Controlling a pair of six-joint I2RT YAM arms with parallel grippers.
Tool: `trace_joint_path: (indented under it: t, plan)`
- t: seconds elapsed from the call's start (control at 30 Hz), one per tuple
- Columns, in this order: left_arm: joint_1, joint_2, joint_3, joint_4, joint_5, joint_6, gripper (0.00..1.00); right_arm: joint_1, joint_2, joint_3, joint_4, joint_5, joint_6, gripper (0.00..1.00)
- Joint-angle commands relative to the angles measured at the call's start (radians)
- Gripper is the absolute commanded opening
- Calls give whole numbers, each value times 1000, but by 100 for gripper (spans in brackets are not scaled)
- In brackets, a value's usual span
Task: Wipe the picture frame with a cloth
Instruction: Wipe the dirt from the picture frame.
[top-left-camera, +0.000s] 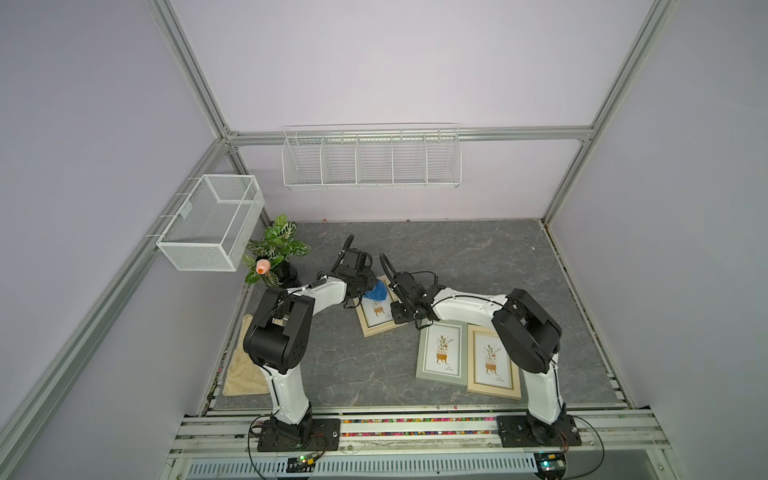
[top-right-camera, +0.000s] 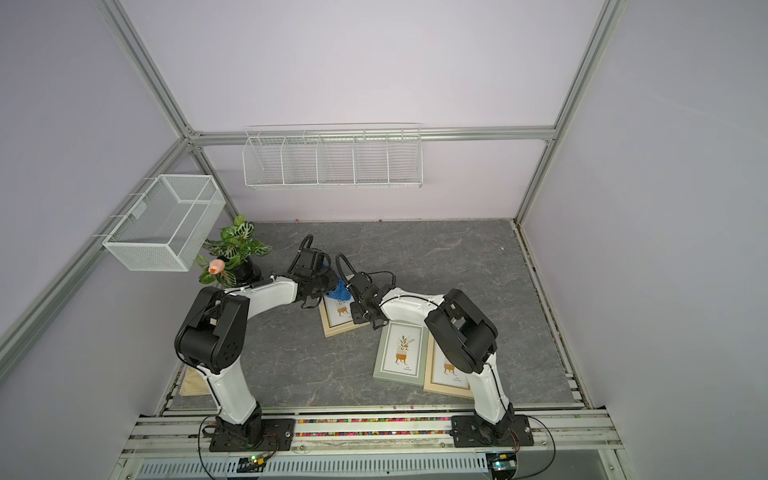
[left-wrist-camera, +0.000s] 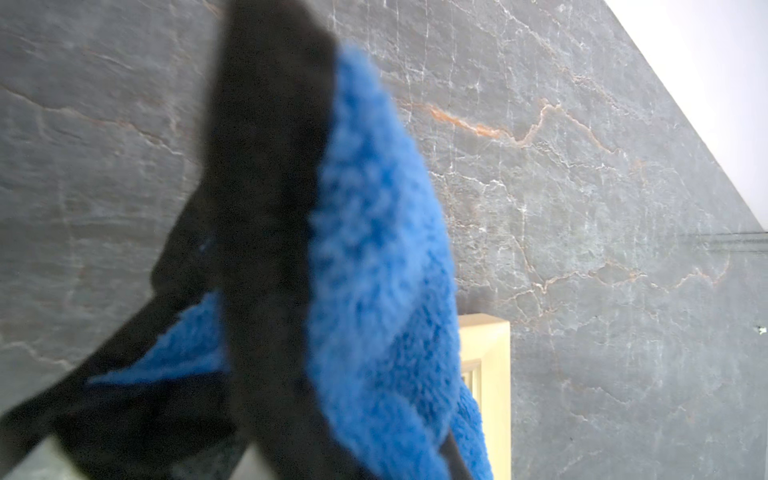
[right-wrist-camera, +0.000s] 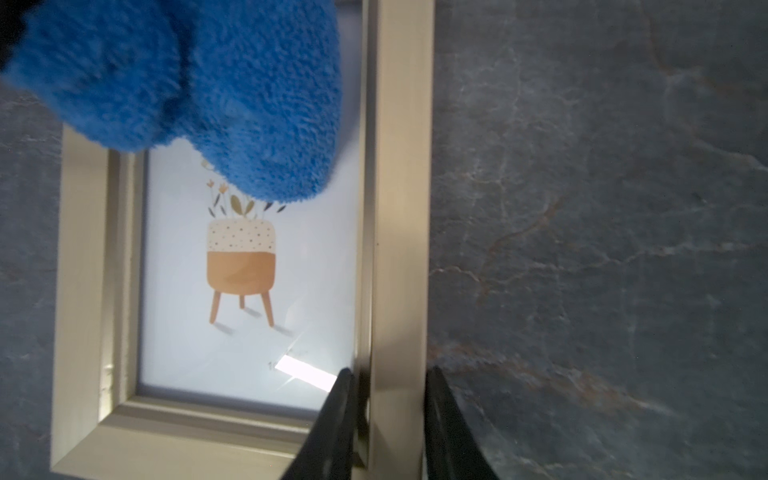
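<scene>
Only the right wrist view showed the right gripper (right-wrist-camera: 390, 376) pinching the side rail of the picture frame (right-wrist-camera: 399, 187); in both top views that grip was hidden. The left gripper (top-left-camera: 362, 286) clamped the cloth (top-left-camera: 377, 291), bunched over the frame's far end.

Both top views look steeply down over my whole tabletop (top-left-camera: 478, 257); each wrist camera sits close, both sharing the blue cloth (left-wrist-camera: 374, 249) and beige picture frame (right-wrist-camera: 399, 249).
</scene>
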Motion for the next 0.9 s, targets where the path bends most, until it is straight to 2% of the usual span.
trace_joint_path:
  t: [0.0,0.1,0.23,0.33,0.47,0.57,0.7,0.87]
  plan:
    - [-50,97,63,2,-8,-23,0,22,18,-15,-119,-30,8,9]
    - [-66,161,121,12,20,-66,0,32,16,-12,-125,-26,7,8]
    - [5,176,136,-3,-20,-86,0,33,0,-50,-117,-17,19,8]
    - [46,125,167,-70,-86,-38,0,30,-5,-76,-115,-6,28,7]
    - [46,39,213,-155,-171,38,0,18,-8,-101,-110,0,37,7]
    - [29,-10,213,-180,-151,60,0,10,-7,-101,-108,1,35,7]
    - [-50,-90,179,-219,-157,85,0,3,-10,-95,-110,1,31,7]
    - [-99,-132,115,-244,-122,53,0,-5,-11,-100,-98,-1,26,7]
